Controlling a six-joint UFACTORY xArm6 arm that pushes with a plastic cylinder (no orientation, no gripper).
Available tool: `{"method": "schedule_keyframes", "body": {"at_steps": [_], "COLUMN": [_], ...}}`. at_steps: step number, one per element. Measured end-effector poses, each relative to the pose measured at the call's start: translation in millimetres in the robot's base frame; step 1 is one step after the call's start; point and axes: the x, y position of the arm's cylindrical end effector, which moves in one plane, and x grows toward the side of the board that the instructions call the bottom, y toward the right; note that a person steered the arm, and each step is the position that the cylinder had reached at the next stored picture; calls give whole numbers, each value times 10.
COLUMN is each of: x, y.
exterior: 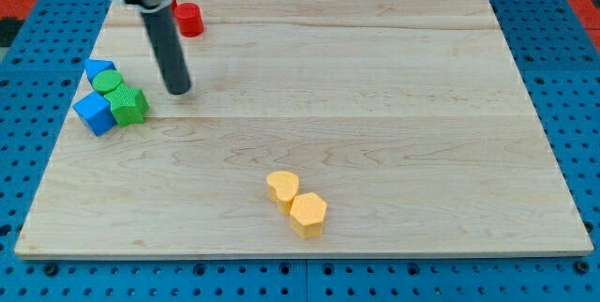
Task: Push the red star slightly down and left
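sliding should be easy: the red block (190,20), star shape unclear, looks light and stiff. my tip (178,90) rests below it, apart; push its upper right side.

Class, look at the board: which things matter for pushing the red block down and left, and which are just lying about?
In the job: red block, shape unclear, at the view's top; my tip, below it.

Lying about: two blue blocks, green cylinder, green block, yellow heart, yellow hexagon.
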Motion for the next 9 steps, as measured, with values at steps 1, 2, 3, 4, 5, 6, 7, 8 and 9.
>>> {"method": "schedule_keyframes", "body": {"at_steps": [1,2,3,4,5,6,7,8,9], "x": [-192,-473,-473,-579,-757,-858,-1057,-1399,-1968], "y": [-284,-576,-1109,-1298,-1292,-1298,-1298,-1206,-853]}}
